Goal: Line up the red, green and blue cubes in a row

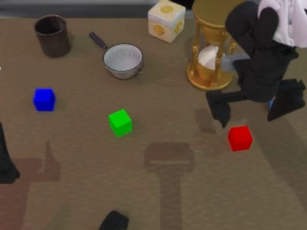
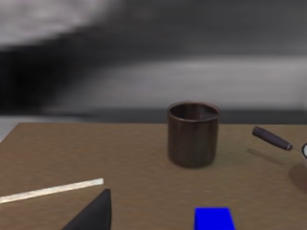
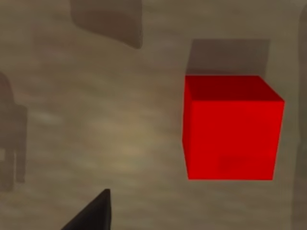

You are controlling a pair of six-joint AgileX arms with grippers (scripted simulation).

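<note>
Currently: red cube on the table at about four o'clock from centre, green cube just left of centre, blue cube at nine o'clock, all well apart. Right gripper hovers beside the red cube at its one o'clock, fingers spread wide and empty. Left arm parked at the left edge; cannot tell its finger state.
</note>
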